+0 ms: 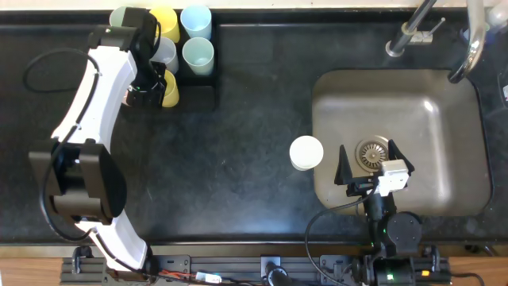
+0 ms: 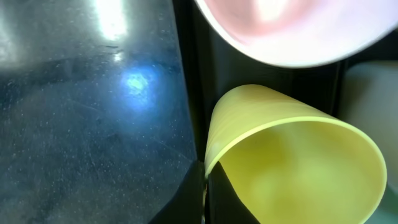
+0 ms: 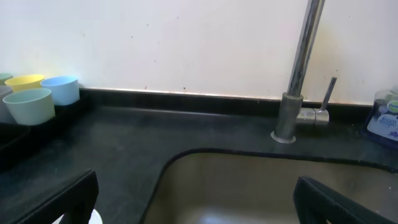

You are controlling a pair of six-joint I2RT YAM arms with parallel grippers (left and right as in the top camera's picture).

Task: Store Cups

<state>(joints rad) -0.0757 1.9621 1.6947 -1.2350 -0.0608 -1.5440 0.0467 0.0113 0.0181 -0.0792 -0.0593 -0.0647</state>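
Yellow cup [image 2: 292, 155] is pinched at its rim by the left gripper [image 2: 204, 186], a dark finger on each side of the thin wall and the jaws narrowed onto it. It is held at the near row of the black rack [image 1: 198, 94]. Just ahead of these jaws a pale cup [image 2: 292, 25] stands very close, its round edge crowding the yellow one, so room is tight that way. On the outer finger's side the rack's raised edge runs past, and beyond it lies open dark counter [image 2: 74, 124]. From above, a teal cup [image 1: 198, 54] stands beside the pale one, with more cups in the row behind, and the slot beside the held cup shows bare black floor. The right gripper [image 1: 371, 168] hangs over the sink [image 1: 444, 103], its jaws spread wide with nothing between them. A white cup [image 1: 306, 152] stands on the counter just outside the sink's rim, beside one finger but apart from it. The tap [image 3: 298, 74] rises well ahead of these jaws at the sink's far edge.
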